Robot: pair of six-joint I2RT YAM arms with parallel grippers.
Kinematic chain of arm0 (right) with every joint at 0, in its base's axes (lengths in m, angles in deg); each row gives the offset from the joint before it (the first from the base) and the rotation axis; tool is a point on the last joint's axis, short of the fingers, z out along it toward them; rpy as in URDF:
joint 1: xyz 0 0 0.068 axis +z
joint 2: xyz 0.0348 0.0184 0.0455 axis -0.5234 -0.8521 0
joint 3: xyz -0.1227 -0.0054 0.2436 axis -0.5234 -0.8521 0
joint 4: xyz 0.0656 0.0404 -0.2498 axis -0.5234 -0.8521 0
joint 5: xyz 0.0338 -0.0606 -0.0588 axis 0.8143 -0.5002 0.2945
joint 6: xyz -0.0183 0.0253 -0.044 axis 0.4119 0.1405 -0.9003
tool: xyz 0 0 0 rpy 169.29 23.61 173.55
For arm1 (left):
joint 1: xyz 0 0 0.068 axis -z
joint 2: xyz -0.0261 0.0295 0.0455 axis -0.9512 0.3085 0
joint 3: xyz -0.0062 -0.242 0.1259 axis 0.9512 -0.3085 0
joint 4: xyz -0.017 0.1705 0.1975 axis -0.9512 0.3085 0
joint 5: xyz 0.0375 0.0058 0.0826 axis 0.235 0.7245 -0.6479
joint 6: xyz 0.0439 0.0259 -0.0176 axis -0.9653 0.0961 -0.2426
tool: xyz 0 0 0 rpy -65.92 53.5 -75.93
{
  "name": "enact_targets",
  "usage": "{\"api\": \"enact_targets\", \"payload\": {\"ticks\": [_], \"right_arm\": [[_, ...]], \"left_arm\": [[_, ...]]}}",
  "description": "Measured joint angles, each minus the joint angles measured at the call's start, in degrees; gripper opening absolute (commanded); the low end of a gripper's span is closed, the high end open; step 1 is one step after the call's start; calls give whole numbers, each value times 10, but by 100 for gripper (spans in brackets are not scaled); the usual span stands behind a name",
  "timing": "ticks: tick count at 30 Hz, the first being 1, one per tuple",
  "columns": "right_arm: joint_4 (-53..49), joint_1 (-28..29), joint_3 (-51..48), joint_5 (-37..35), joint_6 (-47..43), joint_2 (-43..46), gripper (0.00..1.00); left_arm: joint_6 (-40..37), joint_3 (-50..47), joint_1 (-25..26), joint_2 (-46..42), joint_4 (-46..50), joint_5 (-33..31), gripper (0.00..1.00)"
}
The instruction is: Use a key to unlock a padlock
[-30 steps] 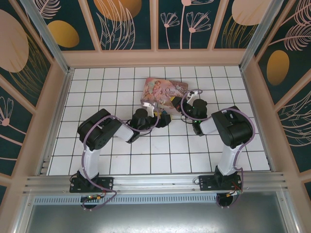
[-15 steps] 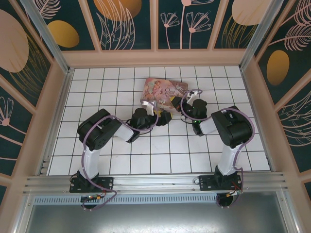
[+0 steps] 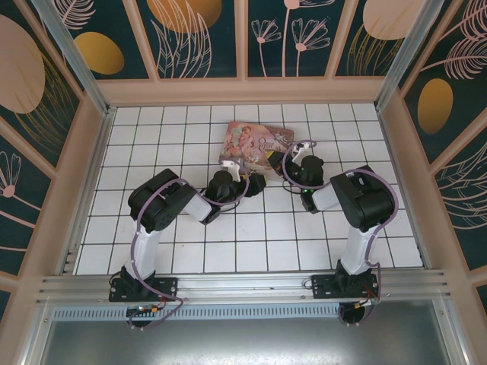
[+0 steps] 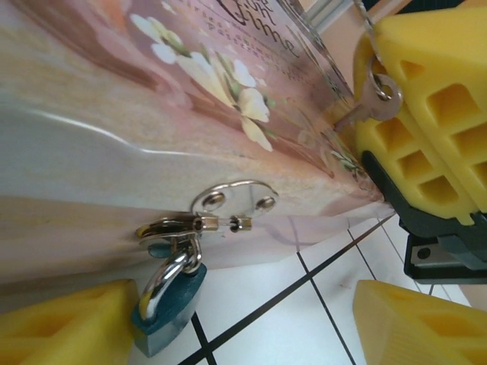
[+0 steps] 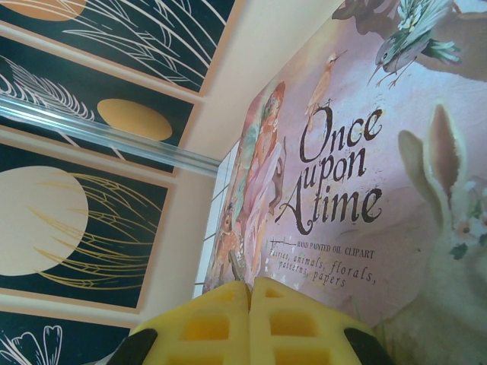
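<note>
Blue padlock (image 4: 173, 313): hangs by its silvery shackle (image 4: 163, 275) from the metal hasp (image 4: 228, 207) on the side wall of the tin box (image 3: 255, 143), with its body low over the tiled floor (image 3: 152, 228).
Key (image 4: 367, 106): dull metal with a small ring through its head. It juts from the seam between the yellow fingers (image 4: 434, 91) of the right gripper (image 5: 249, 296), beside the box's upper edge. It sits well apart from the padlock, up and to the right in the left wrist view.
Left gripper (image 4: 243, 323): released, its yellow pads spread wide at the two bottom corners of its own view. The padlock is just beside the left-hand pad; contact cannot be told.
Right gripper: clenched, the fingers pressed together in its own wrist view and pinching the key in the left wrist view.
Tin box: pink and picture-printed, the lid reading "Once upon A time" with a rabbit and a bird. It lies on the white tiles toward the far middle.
From above: the left gripper is at the box's near edge and the right gripper at its right edge, with both arms bent inward.
</note>
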Motion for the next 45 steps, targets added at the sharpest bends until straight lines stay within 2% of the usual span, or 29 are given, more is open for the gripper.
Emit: {"api": "enact_targets", "payload": {"ticks": [7, 30, 39, 45], "right_arm": [[1, 0, 0, 0, 0, 0, 0], [16, 1, 1, -2, 4, -9, 0], [14, 1, 3, -2, 4, -9, 0], [-44, 2, 20, 2, 0, 11, 0]], "left_arm": [[8, 0, -2, 0, -4, -12, 52], [12, 7, -7, 15, -3, -18, 29], [14, 13, -11, 20, -3, -21, 0], [21, 13, -14, 16, 3, -19, 0]]}}
